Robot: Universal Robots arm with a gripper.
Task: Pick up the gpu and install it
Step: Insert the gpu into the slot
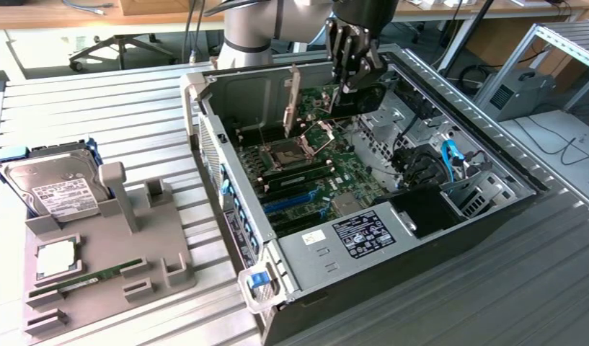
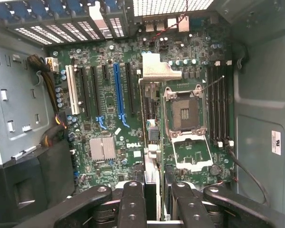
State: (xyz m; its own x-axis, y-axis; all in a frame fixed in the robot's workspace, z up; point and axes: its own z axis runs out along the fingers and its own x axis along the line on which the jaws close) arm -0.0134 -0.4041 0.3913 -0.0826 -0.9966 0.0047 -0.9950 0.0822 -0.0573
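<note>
Pincer: the gripper (image 1: 357, 81) hangs over the far end of the open computer case (image 1: 238, 101). Its fingers (image 2: 133, 204) are closed partway, and I see a card clamped between them.
Held item: the gpu (image 2: 149, 118) stands on edge in that grip. I judge it is clear of the board below.
Long axis: it runs from the pincer toward the case's rear wall, on the exterior view's left. The silver bracket (image 2: 157, 69) is at that end.
Position over board: I place the card above the motherboard (image 2: 104, 114), just beside the open CPU socket (image 2: 184, 111).
Key relation: the blue expansion slot (image 2: 118, 90) lies parallel to the card's long axis but off to one side. In the exterior view it sits nearer the camera than the pincer. I judge that the heading matches and the position does not.
Holder: the grey tray (image 1: 150, 249) sits on the exterior view's left, well apart from the case. It carries the hard drive (image 1: 54, 189) and the memory stick (image 1: 87, 277).
</note>
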